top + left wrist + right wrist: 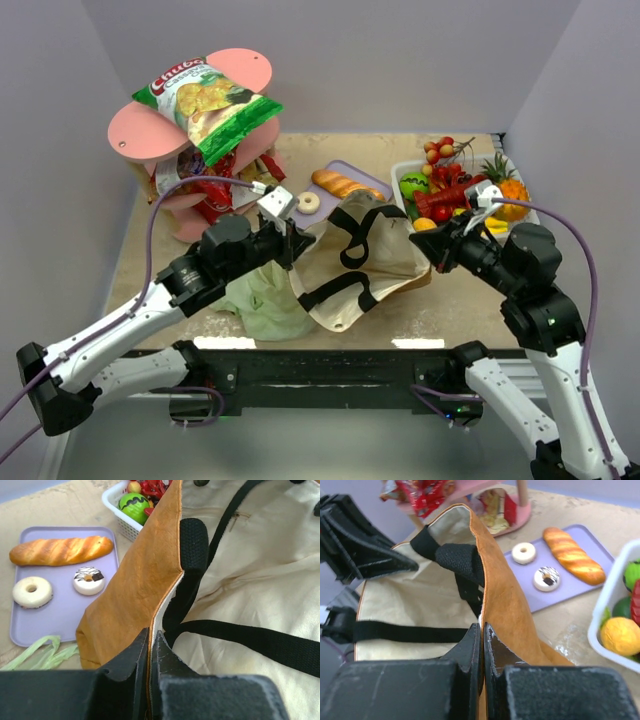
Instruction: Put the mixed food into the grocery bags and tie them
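Tabletop (460, 300) | 1 brn bag (390, 245) — 1 grn bag (265, 300) | 1 loaf (340, 184) | 2 donuts (31, 591)

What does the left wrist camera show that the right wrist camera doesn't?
Only left wrist: a strip of the green plastic bag beside the purple tray. Only right wrist: the pink stand with red snack packets, and a yellow fruit. Both: the brown bag, its rim pinched by the left gripper in one and the right gripper in the other, plus the tray, bread loaf, two donuts and white basket.
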Motion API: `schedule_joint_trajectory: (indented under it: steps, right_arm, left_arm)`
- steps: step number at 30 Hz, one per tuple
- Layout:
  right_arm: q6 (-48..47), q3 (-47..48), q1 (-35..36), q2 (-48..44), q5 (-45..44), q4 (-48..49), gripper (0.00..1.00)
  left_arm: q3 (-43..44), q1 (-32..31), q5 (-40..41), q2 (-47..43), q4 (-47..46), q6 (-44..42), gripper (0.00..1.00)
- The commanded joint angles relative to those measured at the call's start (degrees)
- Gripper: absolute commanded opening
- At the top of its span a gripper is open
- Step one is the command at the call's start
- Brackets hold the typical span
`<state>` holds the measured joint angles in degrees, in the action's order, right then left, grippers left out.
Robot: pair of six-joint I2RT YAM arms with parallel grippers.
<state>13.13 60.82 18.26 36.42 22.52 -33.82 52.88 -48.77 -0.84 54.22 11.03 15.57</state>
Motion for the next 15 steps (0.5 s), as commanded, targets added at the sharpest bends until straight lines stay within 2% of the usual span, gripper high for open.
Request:
schedule_joint_trajectory:
  steps: [1,3,5,6,8,9,12,15]
  right_arm:
    - [3.83,-2.80,-0.16,1.37,-9.77,-0.72,0.00]
    - [5.06,-5.00,-0.07,1.37,-11.79,-0.37,0.00]
    - [5.42,-6.23,-0.07,0.84,-11.98,0.51,0.00]
    - [5.51,-6.41,-0.07,0.75,-12.06,0.69,0.00]
    - [5.60,-6.06,-0.16,0.75,-12.41,0.69,0.00]
    - [5.60,-5.80,-0.16,0.84,-13.03,0.60,0.00]
    - [5.33,-4.75,0.02,1.63,-14.00,-0.19,0.00]
    - [5.51,-4.57,-0.07,2.07,-14.26,-0.28,0.00]
  left_arm:
    - [-0.33,0.08,-0.75,3.43,-3.47,1.04,0.02]
    - [0.20,0.08,0.22,4.49,-3.12,0.51,0.04]
    - [0.81,0.08,0.23,4.76,-3.20,-0.54,0.12]
    - [1.60,0.08,0.31,4.76,-3.12,-0.80,0.26]
    - [2.48,0.08,0.31,4.67,-2.77,-2.47,0.42]
    - [3.53,0.08,0.66,4.24,-2.50,-3.35,0.58]
    - [5.12,0.08,0.67,2.75,-1.54,-8.09,0.78]
    - [6.61,0.08,2.51,-0.06,-0.83,-13.89,0.90]
